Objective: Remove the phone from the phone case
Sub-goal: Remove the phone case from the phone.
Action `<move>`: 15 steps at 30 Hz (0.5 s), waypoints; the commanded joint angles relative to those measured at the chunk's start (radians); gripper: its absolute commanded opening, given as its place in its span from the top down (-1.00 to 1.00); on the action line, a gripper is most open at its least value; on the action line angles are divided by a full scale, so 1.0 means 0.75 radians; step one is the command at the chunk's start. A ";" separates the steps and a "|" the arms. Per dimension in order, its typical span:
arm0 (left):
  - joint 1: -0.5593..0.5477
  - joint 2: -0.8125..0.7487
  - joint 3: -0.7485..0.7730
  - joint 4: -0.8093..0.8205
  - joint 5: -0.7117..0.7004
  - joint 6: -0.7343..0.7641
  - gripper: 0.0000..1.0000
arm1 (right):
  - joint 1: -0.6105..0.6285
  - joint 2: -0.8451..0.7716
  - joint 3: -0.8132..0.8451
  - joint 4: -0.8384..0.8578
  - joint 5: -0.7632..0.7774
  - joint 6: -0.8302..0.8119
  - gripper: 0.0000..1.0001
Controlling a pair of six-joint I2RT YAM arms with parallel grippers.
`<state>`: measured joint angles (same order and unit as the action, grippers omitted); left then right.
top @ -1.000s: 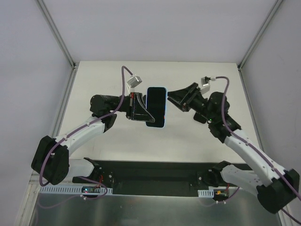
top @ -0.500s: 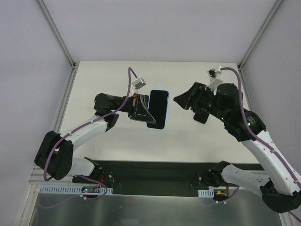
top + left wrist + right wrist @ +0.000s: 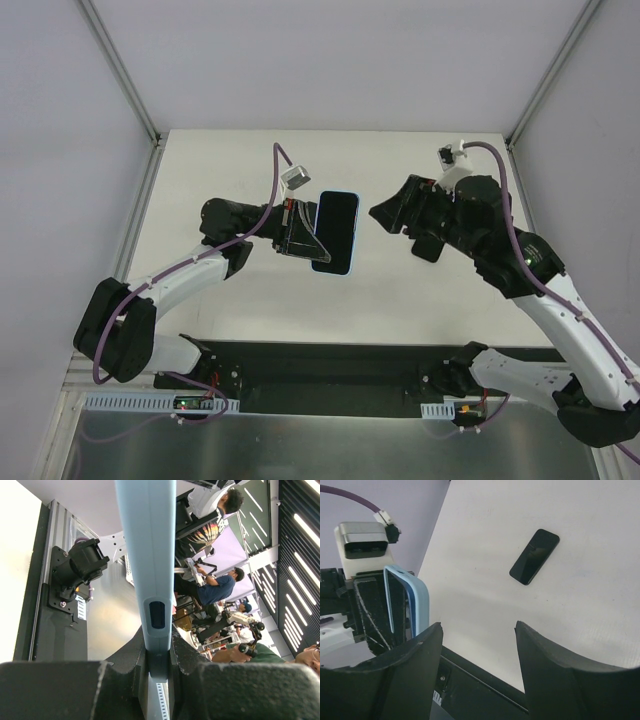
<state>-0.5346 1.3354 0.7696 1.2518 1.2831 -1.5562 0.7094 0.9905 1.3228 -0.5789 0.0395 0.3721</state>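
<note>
The pale blue phone case [image 3: 335, 232] is held in the air, clamped by one edge in my shut left gripper [image 3: 312, 240]. In the left wrist view its edge [image 3: 150, 555] runs up from between the jaws of the left gripper [image 3: 159, 655]. In the right wrist view the case [image 3: 417, 602] still holds a phone with a dark screen. Another black phone [image 3: 534, 556] lies flat on the table, apart from the case. My right gripper [image 3: 382, 212] is open and empty, to the right of the case, and the right wrist view [image 3: 477, 625] shows it above the table.
The white table [image 3: 250, 160] is bounded by side walls and corner posts. A black base strip [image 3: 330, 365] runs along the near edge. The left arm's cable [image 3: 270, 190] loops over its wrist.
My right gripper has drawn back to the right, away from the case's edge, and the arm has risen. The left gripper has tilted the case slightly. Little has moved in the last half second.
</note>
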 commanded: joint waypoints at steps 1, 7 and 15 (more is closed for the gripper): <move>0.013 -0.013 0.019 0.497 -0.001 0.011 1.00 | 0.011 -0.010 0.079 0.066 -0.018 -0.024 -0.25; 0.013 -0.011 0.009 0.497 0.003 0.011 1.00 | 0.024 0.021 0.095 0.109 -0.036 -0.020 -0.25; 0.013 -0.017 0.007 0.497 0.007 0.011 1.00 | 0.034 0.062 0.122 0.128 -0.034 -0.020 -0.25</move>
<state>-0.5346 1.3354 0.7696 1.2518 1.2835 -1.5562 0.7288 1.0355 1.3678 -0.5278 0.0189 0.3721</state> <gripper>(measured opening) 0.116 0.623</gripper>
